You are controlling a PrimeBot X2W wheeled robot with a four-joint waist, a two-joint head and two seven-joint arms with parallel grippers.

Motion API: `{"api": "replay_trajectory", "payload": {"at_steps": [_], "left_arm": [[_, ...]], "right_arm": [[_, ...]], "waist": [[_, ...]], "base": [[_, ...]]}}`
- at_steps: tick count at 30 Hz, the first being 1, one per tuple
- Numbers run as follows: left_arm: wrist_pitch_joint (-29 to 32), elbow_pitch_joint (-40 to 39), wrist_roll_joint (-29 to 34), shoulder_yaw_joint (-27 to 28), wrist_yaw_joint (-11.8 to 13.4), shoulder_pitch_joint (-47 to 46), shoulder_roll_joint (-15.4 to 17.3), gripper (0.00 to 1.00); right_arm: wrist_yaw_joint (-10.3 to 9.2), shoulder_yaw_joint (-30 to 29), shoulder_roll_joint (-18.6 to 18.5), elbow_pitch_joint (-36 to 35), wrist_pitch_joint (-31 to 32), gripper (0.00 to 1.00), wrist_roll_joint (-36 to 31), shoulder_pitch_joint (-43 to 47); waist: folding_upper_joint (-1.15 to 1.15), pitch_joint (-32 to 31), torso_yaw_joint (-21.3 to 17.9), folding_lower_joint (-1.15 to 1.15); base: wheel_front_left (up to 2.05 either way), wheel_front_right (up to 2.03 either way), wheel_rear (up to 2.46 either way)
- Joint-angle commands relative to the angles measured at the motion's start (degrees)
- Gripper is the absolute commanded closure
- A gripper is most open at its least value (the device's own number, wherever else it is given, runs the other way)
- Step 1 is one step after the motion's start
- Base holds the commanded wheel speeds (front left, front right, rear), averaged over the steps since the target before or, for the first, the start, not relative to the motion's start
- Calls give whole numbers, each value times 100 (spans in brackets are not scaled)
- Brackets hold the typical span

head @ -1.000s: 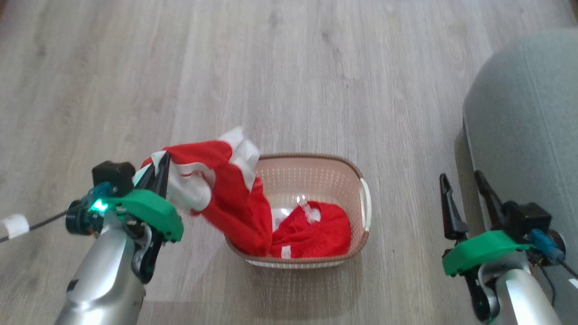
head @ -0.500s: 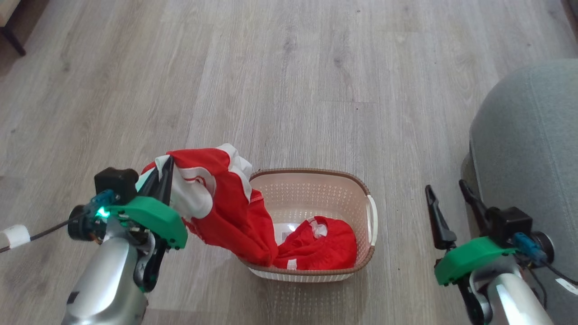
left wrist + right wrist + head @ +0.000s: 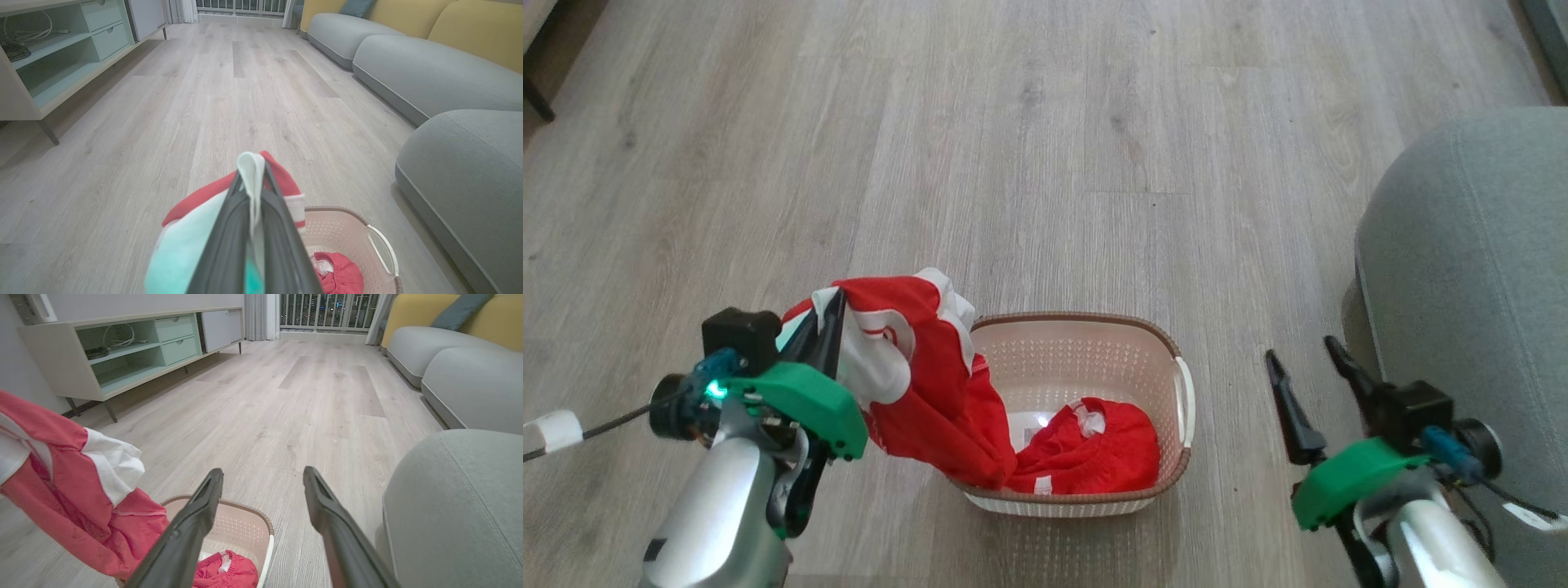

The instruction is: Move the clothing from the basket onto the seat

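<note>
My left gripper is shut on a red garment with white parts, lifted above the floor; its lower end still hangs over the left rim into the cream basket. In the left wrist view the closed fingers pinch a white fold of that garment. A second red garment lies bunched in the basket's near end, also seen as red cloth. My right gripper is open and empty, right of the basket, beside the grey seat. The seat rises just right of my right gripper.
The basket stands on pale wood flooring. More grey sofa sections with yellow backs line the right side. A low cabinet with mint shelves and drawers runs along the left wall. A balcony railing is at the far end.
The head camera has shifted, showing more floor and seat. My left gripper still holds the red garment, which now hangs slightly more gathered. The right gripper stays open.
</note>
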Motion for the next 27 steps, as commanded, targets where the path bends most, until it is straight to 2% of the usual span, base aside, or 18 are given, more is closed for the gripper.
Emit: {"api": "replay_trajectory", "payload": {"at_steps": [1,6,13,18,22,27], "left_arm": [[-11,-258,-49,193,12,-215,190,100],[127,-507,-33,12,-79,-331,125,100],[476,-853,52,-510,-322,-589,-79,100],[692,-1035,61,-856,-415,-758,-307,100],[790,-1150,58,-1148,-479,-878,-479,100],[900,-1328,-3,-1489,-532,-1010,-641,100]], "right_arm": [[-1,184,-77,-135,-38,0,14,-200],[-1,822,-161,-90,-38,0,22,-503],[-1,2738,-351,190,-38,0,466,-1461],[-1,3746,-453,354,-38,0,921,-2153],[-1,4273,-513,520,-38,0,1183,-2542],[-1,4575,-597,735,-38,0,1221,-2853]], "waist": [[0,1,-12,0],[0,6,-35,0],[0,-40,-78,0],[0,-97,-43,0],[0,-134,10,0],[0,-140,63,0]], "base": [[0,0,0],[0,0,0],[0,0,0],[0,0,0],[0,0,0],[0,0,0]]}}
